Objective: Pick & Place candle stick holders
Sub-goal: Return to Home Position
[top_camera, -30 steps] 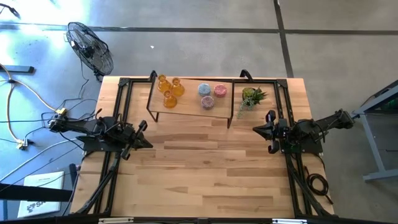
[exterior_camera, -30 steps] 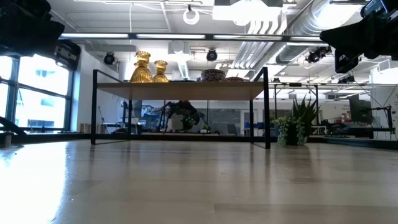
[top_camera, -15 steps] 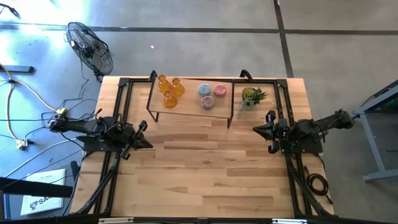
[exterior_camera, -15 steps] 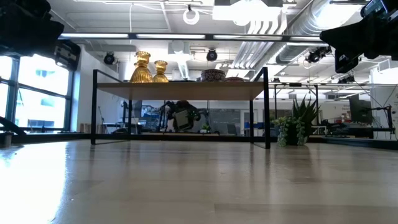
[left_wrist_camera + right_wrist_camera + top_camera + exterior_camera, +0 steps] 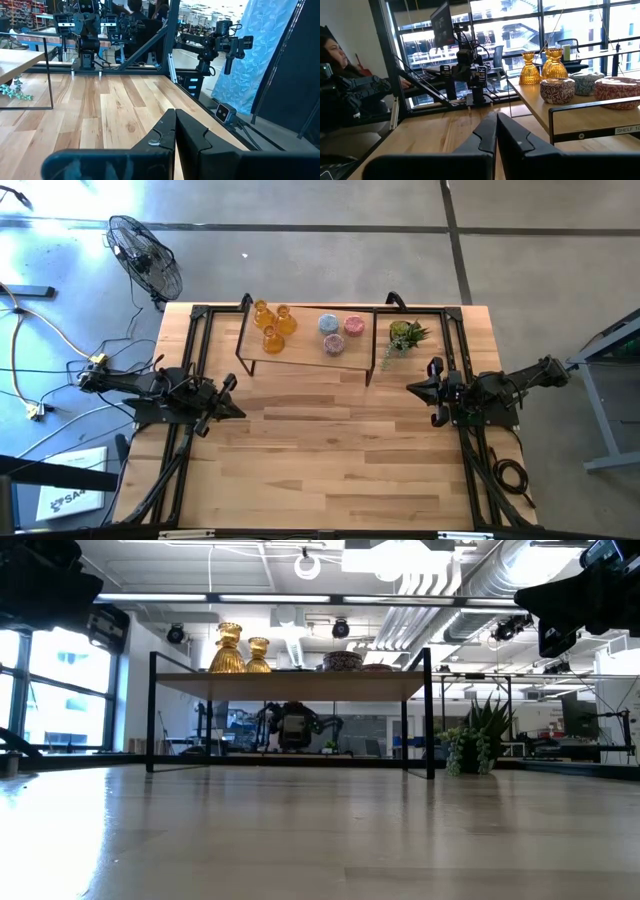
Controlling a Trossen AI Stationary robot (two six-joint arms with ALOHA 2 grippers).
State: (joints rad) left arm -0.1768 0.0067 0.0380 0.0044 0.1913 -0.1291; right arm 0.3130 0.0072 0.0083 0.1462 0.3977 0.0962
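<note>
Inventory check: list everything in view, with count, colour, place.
Amber holders: three, amber-orange, left part of the shelf.
Squat round holders: three, blue-grey, pink, mauve, right part of the shelf.
Shelf: one, wood top, black frame, table's far middle.
Potted plant: one, green, on the table right of the shelf.
Table: one, light wood.
Fan: one, black, floor beyond the table's far left corner.
People: three, around the table.
Left tool: one, dark, shut, above the table's left side.
Right tool: one, dark, shut, above the table's right side.
</note>
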